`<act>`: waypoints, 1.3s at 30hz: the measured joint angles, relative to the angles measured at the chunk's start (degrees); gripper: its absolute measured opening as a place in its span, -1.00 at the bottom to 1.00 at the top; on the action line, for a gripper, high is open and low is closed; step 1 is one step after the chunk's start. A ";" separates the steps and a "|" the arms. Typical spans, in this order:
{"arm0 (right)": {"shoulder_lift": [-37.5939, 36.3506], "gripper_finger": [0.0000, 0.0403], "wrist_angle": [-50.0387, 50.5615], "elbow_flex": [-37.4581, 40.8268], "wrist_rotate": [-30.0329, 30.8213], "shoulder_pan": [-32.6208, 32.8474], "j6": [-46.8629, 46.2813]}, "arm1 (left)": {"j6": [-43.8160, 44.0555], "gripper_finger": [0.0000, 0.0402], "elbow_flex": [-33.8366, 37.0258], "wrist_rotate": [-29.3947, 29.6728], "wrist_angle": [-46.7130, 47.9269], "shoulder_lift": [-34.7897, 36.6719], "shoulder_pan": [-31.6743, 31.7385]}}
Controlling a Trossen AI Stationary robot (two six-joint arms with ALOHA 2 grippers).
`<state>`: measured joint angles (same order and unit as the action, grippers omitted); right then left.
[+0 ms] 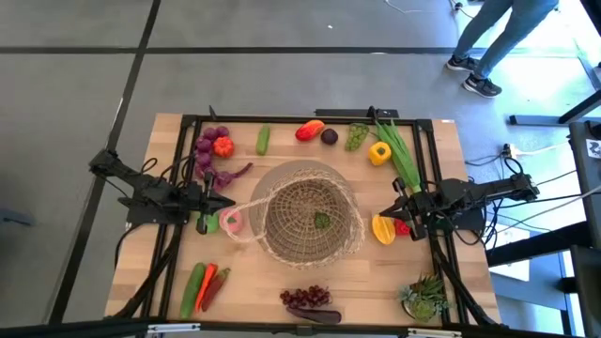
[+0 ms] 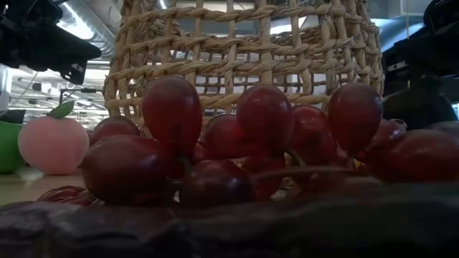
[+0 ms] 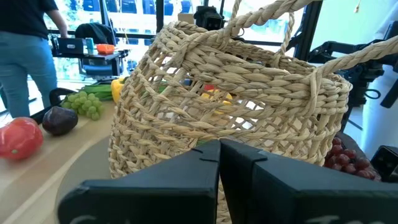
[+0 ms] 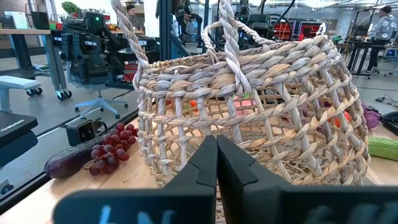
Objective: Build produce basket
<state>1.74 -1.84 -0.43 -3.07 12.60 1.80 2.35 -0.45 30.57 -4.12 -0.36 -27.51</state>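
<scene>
The tan wicker basket (image 1: 310, 222) stands on the table's middle, with one small green piece (image 1: 322, 222) showing inside it. Its thin loop handle (image 1: 246, 208) reaches toward the table's left. Produce lies around it: purple onions (image 1: 208, 141), a cucumber (image 1: 264, 140), a red pepper (image 1: 309, 130), a yellow pepper (image 1: 379, 152) and leafy stalks (image 1: 402, 155) along the far side, chillies (image 1: 207, 286) and red grapes (image 1: 308, 298) near the front. My left gripper (image 1: 228, 202) hovers shut left of the basket. My right gripper (image 1: 399, 208) hovers shut on its right. Both point level at the basket (image 3: 236, 93) (image 4: 249, 106).
A pink peach (image 1: 231, 222) and a green piece (image 1: 205, 223) lie below my left gripper. A yellow star fruit lies below my right gripper. A spiky potted plant (image 1: 424, 299) stands at the front right corner. A person (image 1: 493, 42) stands beyond the far right.
</scene>
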 joint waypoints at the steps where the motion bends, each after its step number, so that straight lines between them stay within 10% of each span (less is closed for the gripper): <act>1: 0.02 -1.00 -0.01 0.00 0.00 0.01 0.06 | 0.00 -1.00 -0.02 0.01 0.01 0.00 0.00; 24: 0.00 -1.00 -0.01 0.00 1.90 0.00 14.74 | 0.00 -1.00 -0.02 0.00 0.00 0.00 -0.02; 39: 0.02 -1.00 -1.03 0.00 1.96 0.00 -8.46 | -2.84 -1.00 -0.02 3.84 -1.10 -0.02 0.05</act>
<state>1.75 -2.86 -0.43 -1.11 12.60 -6.67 -0.49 -0.46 34.40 -5.22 -0.38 -27.46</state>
